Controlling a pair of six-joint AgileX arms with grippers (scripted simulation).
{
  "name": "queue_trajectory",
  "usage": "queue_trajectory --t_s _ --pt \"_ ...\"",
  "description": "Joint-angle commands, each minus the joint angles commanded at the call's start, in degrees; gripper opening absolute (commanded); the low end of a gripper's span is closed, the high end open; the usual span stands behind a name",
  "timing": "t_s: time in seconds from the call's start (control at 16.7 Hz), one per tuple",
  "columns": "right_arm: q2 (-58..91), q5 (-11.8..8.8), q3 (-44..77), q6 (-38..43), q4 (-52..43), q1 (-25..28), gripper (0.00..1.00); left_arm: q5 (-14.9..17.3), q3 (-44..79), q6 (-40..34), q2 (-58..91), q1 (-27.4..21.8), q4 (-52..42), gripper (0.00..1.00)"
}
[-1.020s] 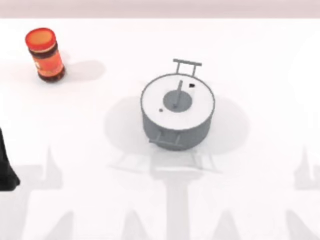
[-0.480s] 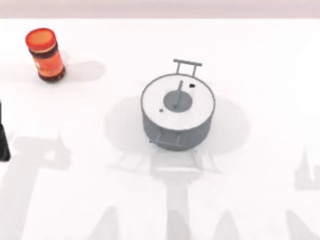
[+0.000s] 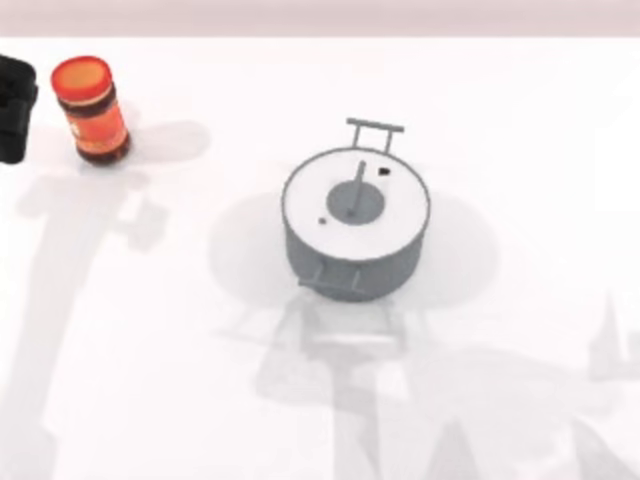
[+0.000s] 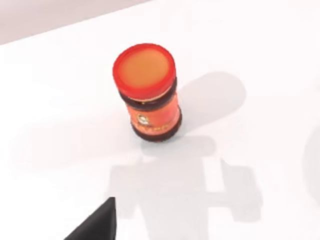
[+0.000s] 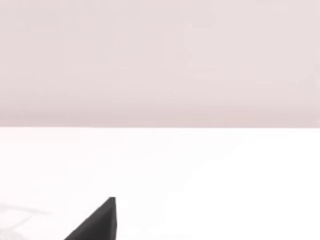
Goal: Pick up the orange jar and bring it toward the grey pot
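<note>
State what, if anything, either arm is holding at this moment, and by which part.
Nothing is held. The orange jar stands upright on the table, untouched, with the left gripper beside it at the top view's left edge. The right arm is out of the top view.

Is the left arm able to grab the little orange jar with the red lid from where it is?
Probably yes. The left gripper sits right beside the small upright orange jar at the table's left, not touching it. Nothing lies between them, and the wide grey pot stands well off to the right.
</note>
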Motion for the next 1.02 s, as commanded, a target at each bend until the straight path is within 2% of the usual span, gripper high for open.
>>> queue_trajectory --t_s 0.3,0.6,1.02 --pt "0.0 0.0 0.0 0.0 0.0 0.0 1.0 1.7 27.6 6.5 29.5 0.4 -15.3 1.0" --pt "0.0 0.0 0.0 0.0 0.0 0.0 1.0 2.2 53.5 12.4 55.7 1.3 -27.9 1.0" --pt "0.0 0.0 0.0 0.0 0.0 0.0 1.0 1.6 78.8 17.8 78.6 2.5 -37.6 1.0"
